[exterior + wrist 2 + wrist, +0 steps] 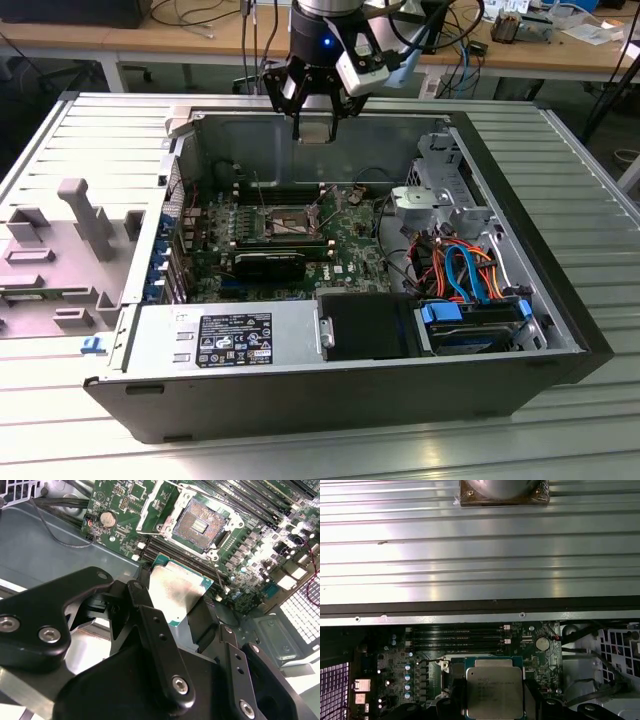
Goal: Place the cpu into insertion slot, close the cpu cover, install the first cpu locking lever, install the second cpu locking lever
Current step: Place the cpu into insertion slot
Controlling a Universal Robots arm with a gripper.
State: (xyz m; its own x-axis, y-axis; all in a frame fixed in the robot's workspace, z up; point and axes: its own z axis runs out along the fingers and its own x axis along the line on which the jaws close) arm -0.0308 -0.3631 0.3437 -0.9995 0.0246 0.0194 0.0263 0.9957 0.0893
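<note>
nearest the exterior view lay the ribbed aluminium table (300,455): pale grey, grooved, glare along the ribs. 1 open computer case (300,400) sat on it, black near wall toward the camera. inside, near side: grey power supply (220,340), black shroud (365,325), blue drive caddies (470,320), with orange and blue cables (465,270) just behind them. green motherboard (350,250) lay on the case floor further in. on the table at the exterior view's left, just beside the case, stood 1 grey plastic fixture (85,215) with upright posts. room behind: wooden desks (150,40) with loose wires on top, dark floor under them.

gripper (315,128) hung over the far side of the case, above the motherboard and well apart from it. it was clamped on the cpu (314,133) at 2 opposite edges. in the second wrist view the cpu (175,592) sat between the black fingers (150,625), dull silver top toward the camera, green edge showing. same grip seen in the first wrist view.

insertion slot (200,522) was bare, pin field exposed inside its silver rim. cpu cover (150,510) stood swung up off the slot along 1 side. long black memory slots (455,635) ran beside the socket. 1 coin cell (106,518) sat on the board near the slot. the first wrist view caught more ribbed table beyond the case rim (470,619).
</note>
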